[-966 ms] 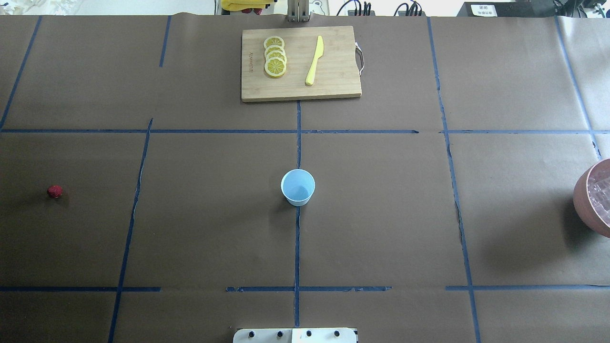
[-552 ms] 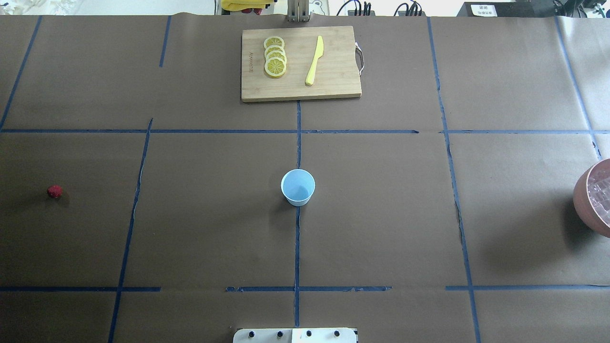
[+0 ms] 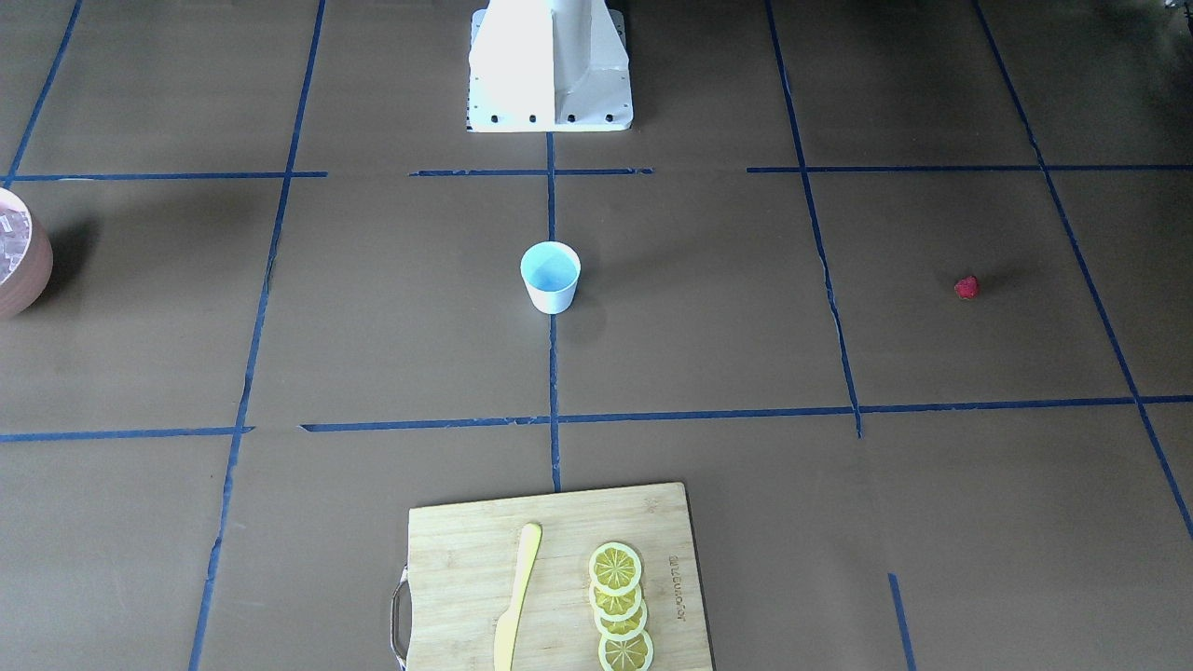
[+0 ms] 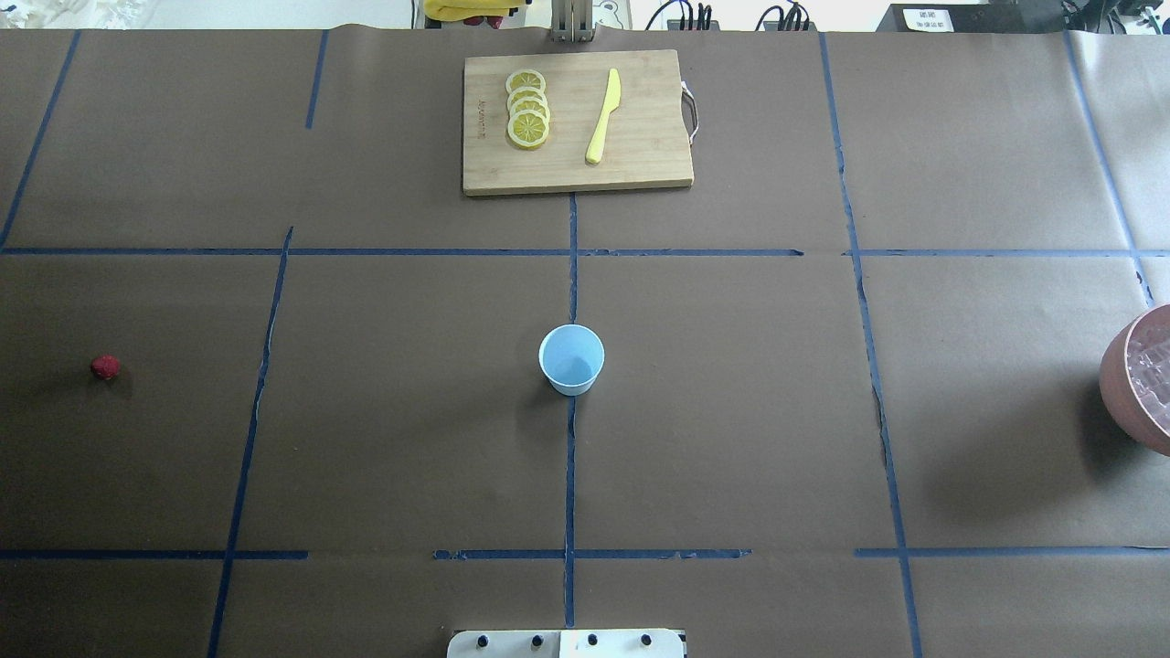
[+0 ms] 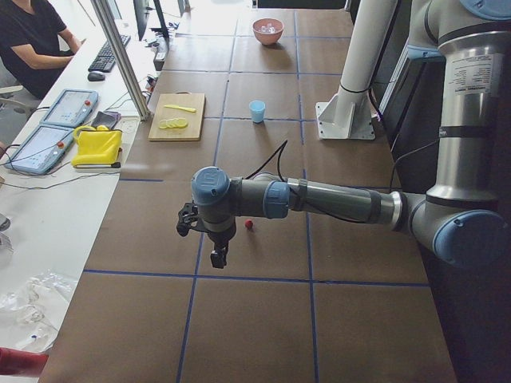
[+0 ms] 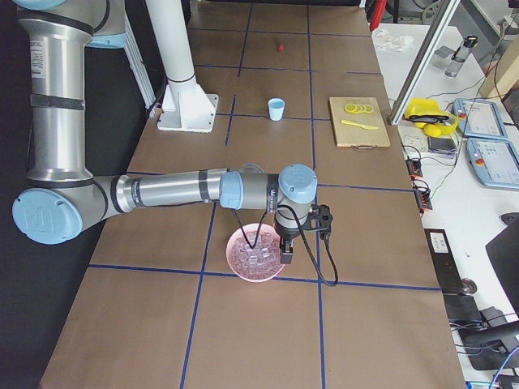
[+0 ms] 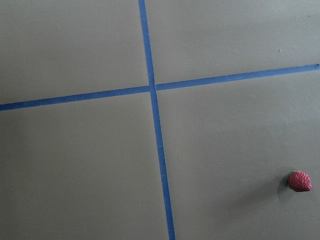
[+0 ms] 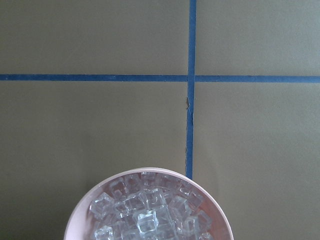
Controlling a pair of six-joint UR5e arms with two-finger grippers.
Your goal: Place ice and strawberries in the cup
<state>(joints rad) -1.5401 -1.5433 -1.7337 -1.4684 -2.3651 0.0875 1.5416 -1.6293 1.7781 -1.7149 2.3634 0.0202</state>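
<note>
The white cup [image 4: 571, 359] with a pale blue inside stands upright at the table's middle; it looks empty in the front view [image 3: 550, 276]. The red strawberry [image 4: 105, 367] lies alone at the far left, low right in the left wrist view [image 7: 299, 181]. The ice [image 8: 145, 210] fills a pinkish-brown bowl [image 4: 1124, 384] at the right edge. My left gripper [image 5: 217, 260] hangs above the table just beside the strawberry [image 5: 249, 225]. My right gripper [image 6: 287, 259] hangs over the bowl's rim [image 6: 243, 271]. I cannot tell whether either is open or shut.
A wooden cutting board [image 4: 640, 164] with lemon slices [image 4: 527, 110] and a yellow knife [image 4: 603, 117] lies at the far middle. The robot's base [image 4: 567, 642] stands at the near edge. Blue tape lines cross the brown table cover.
</note>
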